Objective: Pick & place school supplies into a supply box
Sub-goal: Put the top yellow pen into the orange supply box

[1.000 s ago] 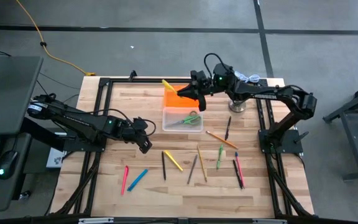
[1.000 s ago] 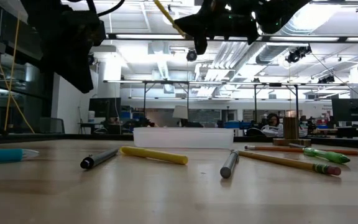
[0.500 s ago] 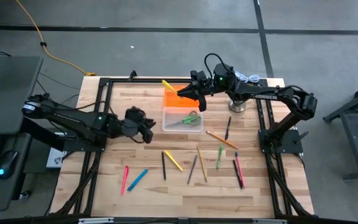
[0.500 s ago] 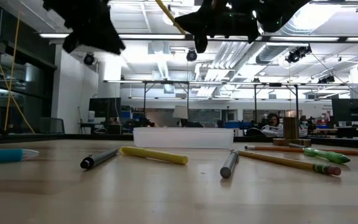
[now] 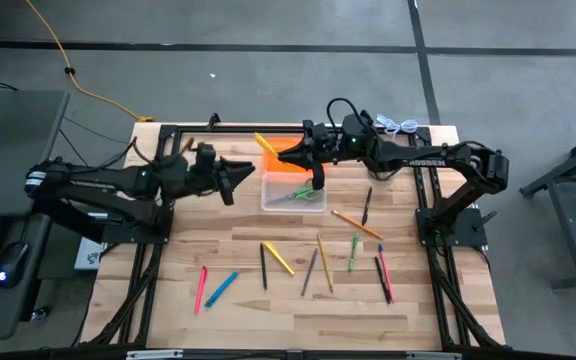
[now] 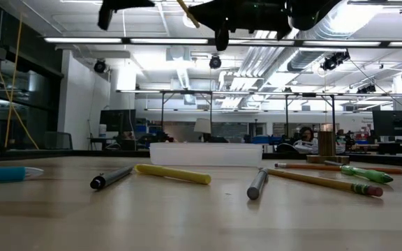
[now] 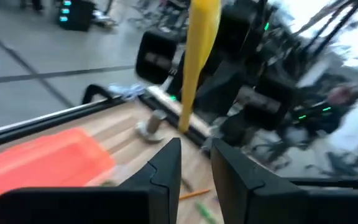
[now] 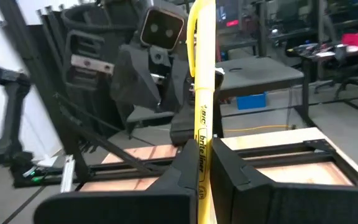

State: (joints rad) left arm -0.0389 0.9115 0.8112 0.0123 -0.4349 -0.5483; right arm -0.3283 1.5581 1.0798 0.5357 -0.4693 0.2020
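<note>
My right gripper (image 5: pixel 306 157) hovers over the orange piece (image 5: pixel 280 160), shut on a yellow pen (image 5: pixel 267 146) that also shows at the top of the low view (image 6: pixel 184 10). My left gripper (image 5: pixel 236 180) is in the air left of the clear supply box (image 5: pixel 294 193). It points toward the box, fingers narrowly open (image 7: pixel 195 155) and empty. Green-handled scissors (image 5: pixel 306 192) lie in the box. Several pens, pencils and markers lie flat on the near half of the table, among them a yellow marker (image 5: pixel 279 257) and a blue marker (image 5: pixel 221 288). My right gripper pinches the yellow pen between its two fingers, on the printed stretch of the barrel (image 8: pixel 201 163). The pen runs along the fingers and sticks out far beyond their tips (image 8: pixel 202 37), toward the table's left and far side. It is lifted clear, above the orange piece.
The orange piece lies against the box's far side. A silver bell (image 7: pixel 151 124) stands right of the box under the right arm. More supplies lie on the right: an orange pencil (image 5: pixel 356 224), a green marker (image 5: pixel 354 250), black and pink pens (image 5: pixel 383 276). A black frame rims the table.
My left gripper has risen from low over the table's left middle, moved toward the far edge, and turned to point right at the box and the right gripper. My right gripper keeps the yellow pen and has shifted a little toward the left.
</note>
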